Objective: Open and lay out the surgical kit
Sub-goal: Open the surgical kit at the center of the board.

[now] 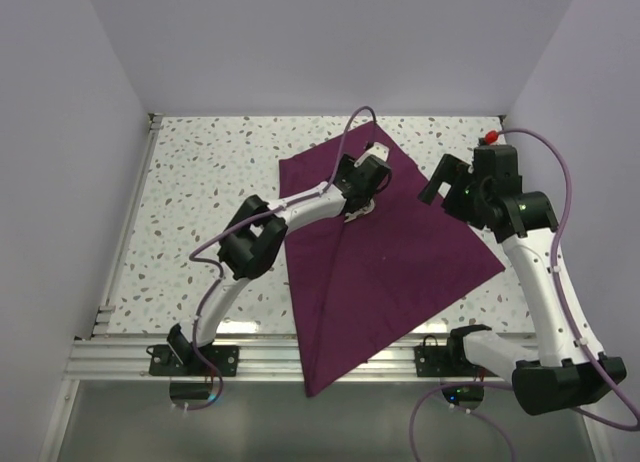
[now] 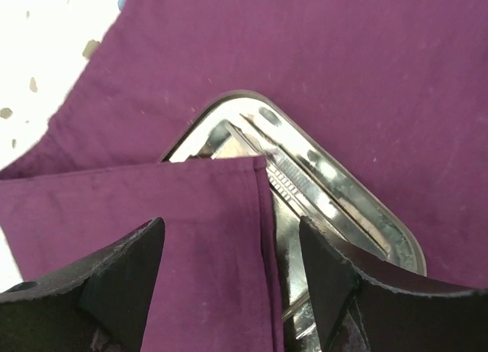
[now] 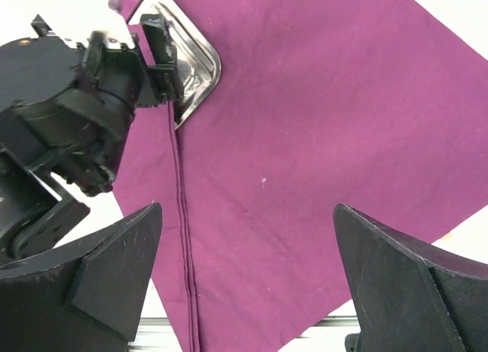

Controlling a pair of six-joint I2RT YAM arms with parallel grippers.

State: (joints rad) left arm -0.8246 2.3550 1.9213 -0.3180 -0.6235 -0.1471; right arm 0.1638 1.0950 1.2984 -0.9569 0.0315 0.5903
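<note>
Tabletop point(image 1: 200, 182): speckled white surface. The overhead view shows all of it. The right wrist view shows only pale slivers at the frame edges.

Cloth wrap point(image 1: 400, 272): dark purple, spread mostly flat across the centre and right of the overhead frame. Its lowest corner hangs over the near rail at bottom centre. The overhead view shows a long crease. The right wrist view shows this to be a hemmed flap edge point(image 3: 181, 215) running from the tray down to the bottom of the frame.

Right claw point(image 1: 435, 187): held above the right part of the cloth, well apart from the tray. In its own wrist view the jaws stand wide apart, with nothing between them.

Left claw point(image 1: 360, 204): lowered over the upper centre of the cloth. Its wrist view shows both fingers point(image 2: 130, 276) spread, straddling the flap corner without pinching it.

Steel tray point(image 2: 366, 207): shiny, rectangular with rounded corners, lying on the cloth. In the overhead view the left claw hides it almost entirely. The left wrist view shows the flap covering its left portion.

Slim silver instrument point(image 2: 286, 177): lies inside the tray and has a ribbed grip. Only the left wrist view resolves it, and its type cannot be told.
</note>
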